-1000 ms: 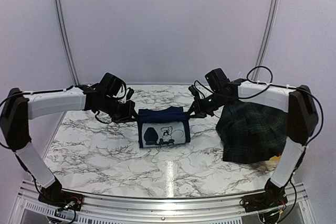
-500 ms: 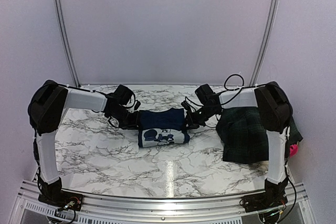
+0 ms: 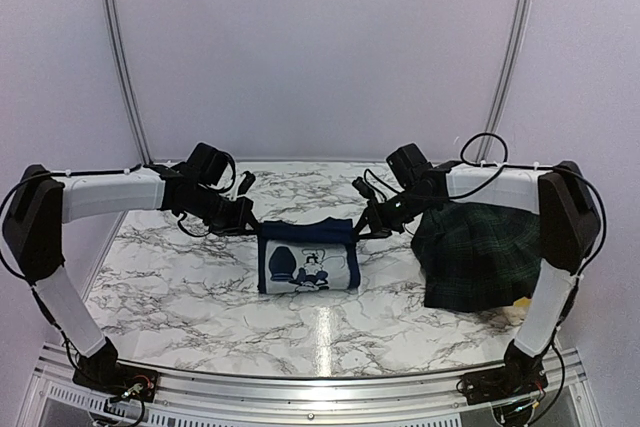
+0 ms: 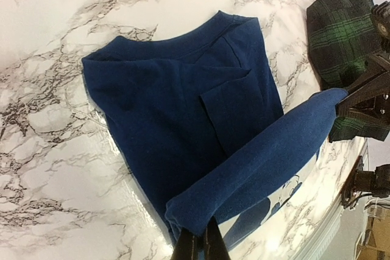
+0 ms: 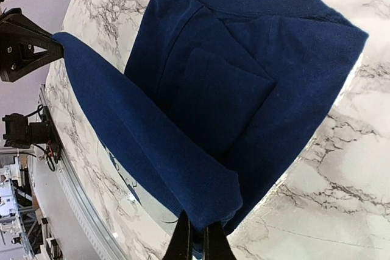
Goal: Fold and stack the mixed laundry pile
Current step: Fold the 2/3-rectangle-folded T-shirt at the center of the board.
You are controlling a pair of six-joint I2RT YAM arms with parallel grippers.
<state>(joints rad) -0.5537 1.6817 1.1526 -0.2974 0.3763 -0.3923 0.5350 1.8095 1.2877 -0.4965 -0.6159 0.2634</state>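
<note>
A navy-blue garment with a white printed picture lies mid-table, its near part lifted. My left gripper is shut on its left corner and my right gripper on its right corner, so a rolled fold hangs between them. In the left wrist view the fold runs from my left gripper up to the right gripper. In the right wrist view the fold runs from my right gripper to the left gripper. The green-and-navy plaid garment lies at the right. The red-and-black and pink pieces are out of view.
The marble table has a metal rail along its near edge. A bit of yellow shows under the plaid garment's near right corner. The plaid garment also shows in the left wrist view, close behind the right gripper.
Half a second ago both grippers were lower and farther back, with the cloth flatter. Now they are higher and nearer, and the printed panel hangs taller between them.
</note>
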